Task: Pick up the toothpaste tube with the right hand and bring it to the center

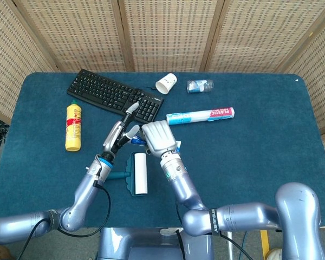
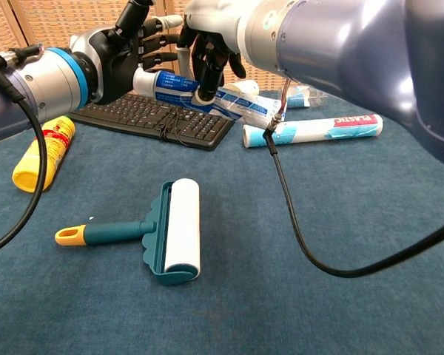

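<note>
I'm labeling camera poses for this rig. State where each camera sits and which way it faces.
Head view: high above the robot, looking down on the blue table; both arms show, left robot hand and right robot hand meeting.
Chest view: low at the table's near edge, looking across it toward the wicker screen; both forearms enter from the sides.
Shared: toothpaste tube held by the right robot hand, lint roller, keyboard.

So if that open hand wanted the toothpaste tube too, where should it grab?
Probably the capped end. The toothpaste tube hangs above the keyboard, roughly level, pinched mid-body by the right hand. Its white cap points at the left hand, whose fingers are spread right beside it. Closing around that free, round stretch from the left looks easiest; the flat tail is behind the right hand.
</note>
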Motion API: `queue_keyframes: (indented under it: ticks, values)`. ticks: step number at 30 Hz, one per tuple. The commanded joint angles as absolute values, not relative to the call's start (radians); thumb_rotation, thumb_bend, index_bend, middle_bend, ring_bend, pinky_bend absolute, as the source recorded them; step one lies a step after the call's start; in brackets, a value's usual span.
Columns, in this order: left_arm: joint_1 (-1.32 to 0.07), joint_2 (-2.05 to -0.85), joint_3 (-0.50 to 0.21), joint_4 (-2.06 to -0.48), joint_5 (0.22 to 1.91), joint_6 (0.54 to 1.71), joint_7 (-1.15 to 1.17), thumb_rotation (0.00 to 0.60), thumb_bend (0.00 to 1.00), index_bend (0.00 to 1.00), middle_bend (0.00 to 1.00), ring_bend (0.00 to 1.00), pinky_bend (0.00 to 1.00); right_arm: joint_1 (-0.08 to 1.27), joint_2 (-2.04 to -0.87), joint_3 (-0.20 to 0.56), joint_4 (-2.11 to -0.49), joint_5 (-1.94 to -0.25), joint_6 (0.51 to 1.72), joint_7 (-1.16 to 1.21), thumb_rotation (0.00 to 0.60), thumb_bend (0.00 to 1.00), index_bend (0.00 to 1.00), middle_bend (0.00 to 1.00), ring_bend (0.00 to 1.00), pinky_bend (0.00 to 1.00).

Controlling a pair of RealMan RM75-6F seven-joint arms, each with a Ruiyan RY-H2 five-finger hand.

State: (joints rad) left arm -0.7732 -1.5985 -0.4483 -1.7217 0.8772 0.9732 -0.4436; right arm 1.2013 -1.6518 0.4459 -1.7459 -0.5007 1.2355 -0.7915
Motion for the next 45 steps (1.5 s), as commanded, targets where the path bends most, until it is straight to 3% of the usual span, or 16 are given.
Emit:
queue_keyframes:
  ticks: [1, 29, 45]
  values:
    - [-0.772, -1.609, -0.451, -1.717, 0.874, 0.981, -0.435, 0.159, 0.00, 0.00, 0.00, 0.00, 0.00, 1.204, -1.651, 0.449, -1.751, -0.495, 1.239, -0.790, 0.600, 0.61, 0.72, 0.71, 0.63, 0.78]
    - [-0.748, -1.679, -0.461, -1.715, 0.903, 1.003, -0.417, 0.161, 0.00, 0.00, 0.00, 0.00, 0.00, 1.218, -1.649, 0.457, -1.762, -0.474, 1.261, -0.778, 0.600, 0.61, 0.72, 0.71, 0.63, 0.79]
    - [-0.642, -1.530, -0.473, -1.743, 0.992, 1.032, -0.469, 0.160, 0.00, 0.00, 0.00, 0.00, 0.00, 1.152, -1.587, 0.407, -1.784, -0.512, 1.279, -0.751, 0.600, 0.61, 0.72, 0.71, 0.63, 0.79]
